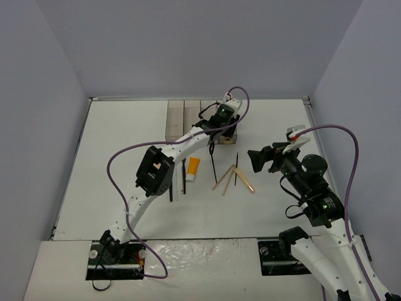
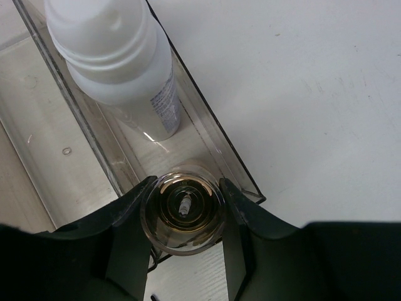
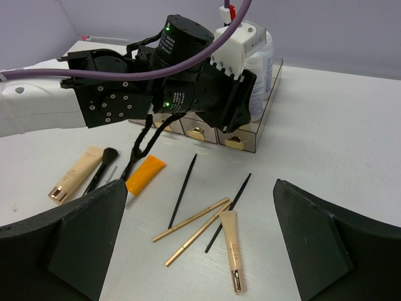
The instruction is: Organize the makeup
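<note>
My left gripper [image 2: 183, 212] is shut on a small bottle with a clear round cap [image 2: 183, 226], seen from above at the near corner of the clear smoky box [image 2: 212, 130]. A white bottle [image 2: 122, 59] stands in that same end compartment. In the top view the left gripper [image 1: 220, 123] hangs over the box's right end. My right gripper [image 3: 199, 238] is open above two tan sticks [image 3: 191, 219], a beige tube [image 3: 230, 241] and two thin black pencils [image 3: 183, 188]. An orange tube [image 3: 145, 174], a black brush [image 3: 103, 164] and another beige tube [image 3: 76, 172] lie further left.
The box [image 1: 182, 119] stands at the back middle of the white table, with gold-handled drawers [image 3: 235, 143] on its front. The left arm [image 1: 156, 169] stretches across the table's middle, above the brush and orange tube [image 1: 193, 168]. Grey walls close in three sides.
</note>
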`<state>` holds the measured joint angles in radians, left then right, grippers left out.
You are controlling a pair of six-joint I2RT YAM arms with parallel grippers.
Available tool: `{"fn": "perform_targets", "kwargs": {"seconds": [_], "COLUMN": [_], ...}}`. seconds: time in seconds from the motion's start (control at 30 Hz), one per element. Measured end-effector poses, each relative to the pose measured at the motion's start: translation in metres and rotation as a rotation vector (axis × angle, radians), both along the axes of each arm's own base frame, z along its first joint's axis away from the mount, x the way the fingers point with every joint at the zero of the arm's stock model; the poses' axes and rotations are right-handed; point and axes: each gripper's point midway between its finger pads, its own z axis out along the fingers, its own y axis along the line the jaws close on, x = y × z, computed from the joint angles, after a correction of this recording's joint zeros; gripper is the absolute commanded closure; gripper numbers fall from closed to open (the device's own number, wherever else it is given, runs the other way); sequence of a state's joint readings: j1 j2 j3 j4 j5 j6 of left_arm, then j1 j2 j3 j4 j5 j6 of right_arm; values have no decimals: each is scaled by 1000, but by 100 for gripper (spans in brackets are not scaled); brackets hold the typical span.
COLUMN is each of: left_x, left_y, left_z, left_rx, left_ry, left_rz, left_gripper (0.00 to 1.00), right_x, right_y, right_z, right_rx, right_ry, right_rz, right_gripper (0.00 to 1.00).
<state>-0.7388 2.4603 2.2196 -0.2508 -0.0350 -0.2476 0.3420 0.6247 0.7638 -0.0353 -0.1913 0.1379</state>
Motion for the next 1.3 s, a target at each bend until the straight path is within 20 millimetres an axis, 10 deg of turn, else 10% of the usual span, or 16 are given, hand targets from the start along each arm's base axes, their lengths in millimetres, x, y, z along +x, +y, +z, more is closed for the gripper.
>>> {"fn": "perform_targets", "kwargs": {"seconds": [0.9, 1.3], "left_x": [-21, -82], "left_y": [21, 76], "left_z": [4, 124], "left_rx": [25, -54], "left_ry": [22, -70], "left_rz": [47, 76], "left_gripper": [10, 3], "right_x": [0, 6], "right_y": [0, 3], "right_z": [-1, -18], "right_rx": [-1, -21], "right_ry": [1, 104], "right_rz": [0, -4], "right_gripper": [0, 0]}}
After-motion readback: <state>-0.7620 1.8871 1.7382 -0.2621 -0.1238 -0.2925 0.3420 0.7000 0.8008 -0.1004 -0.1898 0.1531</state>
